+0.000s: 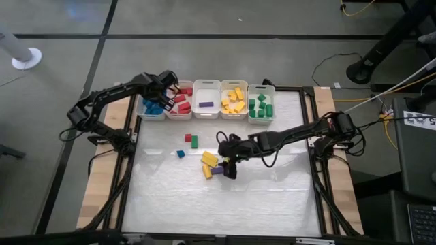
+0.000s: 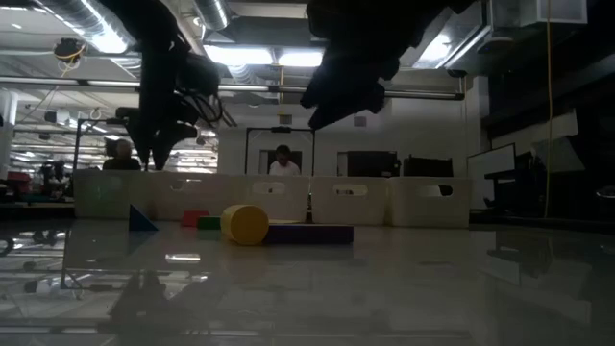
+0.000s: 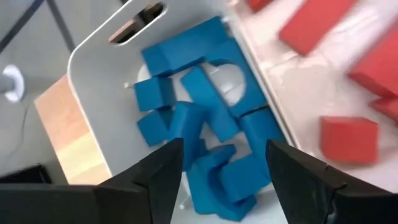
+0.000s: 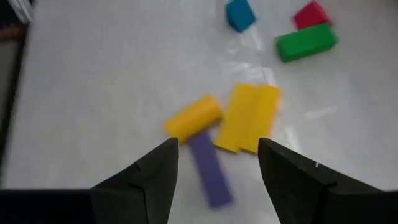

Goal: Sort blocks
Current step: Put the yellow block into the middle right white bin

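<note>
- Seven loose blocks are seen on the white table (image 1: 259,204): a red block (image 1: 188,137) touching a green block (image 1: 194,141), a blue block (image 1: 180,154) a little nearer the front, and two yellow slabs (image 1: 209,159), a yellow cylinder (image 1: 207,171) and a purple bar (image 1: 217,170) clustered together.
- In the right wrist view the purple bar (image 4: 210,169) is seen touching the cylinder (image 4: 193,117), with the slabs (image 4: 249,118) just beside both.
- The remaining blocks are held in five white bins along the far edge: blue bin (image 1: 145,113), red bin (image 1: 185,87), a bin with one purple piece (image 1: 206,86), yellow bin (image 1: 234,85) and green bin (image 1: 261,88).
- The left gripper (image 1: 163,87) is held above the blue bin, with its jaws apart and nothing between them; a pile of blue blocks (image 3: 205,130) is seen below its fingers (image 3: 163,171).
- The right gripper (image 1: 227,162) is held over the yellow and purple cluster, with its jaws apart and empty; the purple bar lies between its fingers (image 4: 155,171) in the wrist view.
- A person (image 2: 282,161) is seen in the room beyond the bins.
</note>
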Robot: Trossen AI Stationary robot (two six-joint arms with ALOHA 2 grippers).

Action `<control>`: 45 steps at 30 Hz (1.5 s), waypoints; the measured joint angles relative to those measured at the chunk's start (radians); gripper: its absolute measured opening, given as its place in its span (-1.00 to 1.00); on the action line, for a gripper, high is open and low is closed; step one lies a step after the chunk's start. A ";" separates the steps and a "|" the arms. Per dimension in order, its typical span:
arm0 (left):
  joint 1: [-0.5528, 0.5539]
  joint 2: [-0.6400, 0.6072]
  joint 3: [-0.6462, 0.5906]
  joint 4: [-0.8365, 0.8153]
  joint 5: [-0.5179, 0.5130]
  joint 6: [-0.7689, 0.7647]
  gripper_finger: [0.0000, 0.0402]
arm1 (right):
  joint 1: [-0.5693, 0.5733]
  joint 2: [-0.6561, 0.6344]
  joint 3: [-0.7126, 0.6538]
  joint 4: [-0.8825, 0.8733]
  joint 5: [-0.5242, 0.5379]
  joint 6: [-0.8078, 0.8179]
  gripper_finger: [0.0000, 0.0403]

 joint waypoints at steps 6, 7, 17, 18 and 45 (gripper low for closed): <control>-0.047 -0.024 0.000 0.005 0.006 0.034 0.06 | 0.082 0.069 0.000 0.140 0.099 0.233 0.10; -0.056 -0.027 0.000 0.012 0.006 0.034 0.06 | 0.093 0.087 0.000 0.177 0.128 0.272 0.10; -0.125 -0.048 0.000 0.046 0.005 0.031 0.06 | 0.148 0.256 -0.001 0.360 0.348 0.441 0.10; -0.135 -0.048 0.000 0.049 0.005 0.030 0.06 | 0.148 0.265 -0.001 0.362 0.362 0.451 0.10; -0.351 -0.048 0.000 0.075 0.004 -0.004 0.06 | 0.148 0.364 0.000 0.396 0.455 0.488 0.08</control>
